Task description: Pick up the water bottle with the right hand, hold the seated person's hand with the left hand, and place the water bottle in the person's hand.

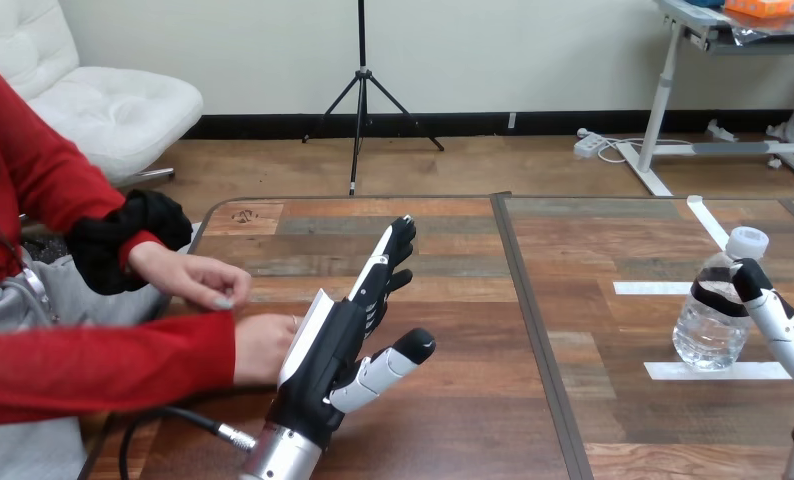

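Nearest, my left hand [338,345] is open, fingers straight, beside the person's hand [261,347]; my right hand [785,328] is open beside the bottle [703,340].

The water bottle [715,305] stands on the table's [573,400] right part, the right hand [778,315] against its right side; the left hand [345,335] is left of centre; the person's nearer hand [263,347] is just left of it, the person's farther hand [188,278] behind.

The left arm's silver forearm [276,458] comes up from the bottom edge. Its black-and-white jointed left hand [335,345] stands on edge, white back shell facing left, fingers straight and pointing forward, thumb spread out to the right. At the right edge, the right hand [785,325] reaches upward, its fingers open beside a clear plastic water bottle [708,335].
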Motion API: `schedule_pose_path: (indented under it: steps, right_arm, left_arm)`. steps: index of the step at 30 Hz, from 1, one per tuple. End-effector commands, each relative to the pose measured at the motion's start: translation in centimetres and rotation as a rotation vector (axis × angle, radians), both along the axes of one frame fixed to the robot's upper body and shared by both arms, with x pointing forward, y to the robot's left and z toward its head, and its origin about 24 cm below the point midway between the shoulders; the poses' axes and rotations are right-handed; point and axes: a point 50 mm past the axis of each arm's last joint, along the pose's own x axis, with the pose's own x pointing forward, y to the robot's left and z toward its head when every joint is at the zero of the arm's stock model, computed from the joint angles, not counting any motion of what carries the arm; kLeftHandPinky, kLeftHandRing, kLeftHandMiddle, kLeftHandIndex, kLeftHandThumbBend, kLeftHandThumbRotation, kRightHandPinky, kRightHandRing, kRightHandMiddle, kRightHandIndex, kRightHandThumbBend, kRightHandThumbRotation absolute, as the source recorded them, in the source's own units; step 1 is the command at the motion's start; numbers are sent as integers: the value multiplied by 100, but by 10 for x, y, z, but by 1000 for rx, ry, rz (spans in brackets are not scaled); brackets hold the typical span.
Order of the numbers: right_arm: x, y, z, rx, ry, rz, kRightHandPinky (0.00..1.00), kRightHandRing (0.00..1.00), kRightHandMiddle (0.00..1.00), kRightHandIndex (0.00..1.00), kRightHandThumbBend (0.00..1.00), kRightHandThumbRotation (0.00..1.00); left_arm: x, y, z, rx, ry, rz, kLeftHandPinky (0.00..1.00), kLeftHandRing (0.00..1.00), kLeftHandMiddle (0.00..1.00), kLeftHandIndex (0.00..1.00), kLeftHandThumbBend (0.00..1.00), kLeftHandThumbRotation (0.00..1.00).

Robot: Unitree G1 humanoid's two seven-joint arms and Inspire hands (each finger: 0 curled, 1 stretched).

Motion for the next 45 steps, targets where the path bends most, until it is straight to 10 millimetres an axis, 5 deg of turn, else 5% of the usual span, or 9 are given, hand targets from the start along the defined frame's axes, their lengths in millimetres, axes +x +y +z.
schedule_pose_path:
  steps: [1,45]
  right_arm:
    - [24,-2,15,-17,-30,14,95,100,96,100,100,61]
    - [53,-9,-3,152,191,34,99,100,99,100,100,63]
  left_arm:
    - [7,1,14,-14,-83,-12,93,99,100,100,100,87]
    - [5,7,13,-55,-64,-30,94,99,100,100,100,83]
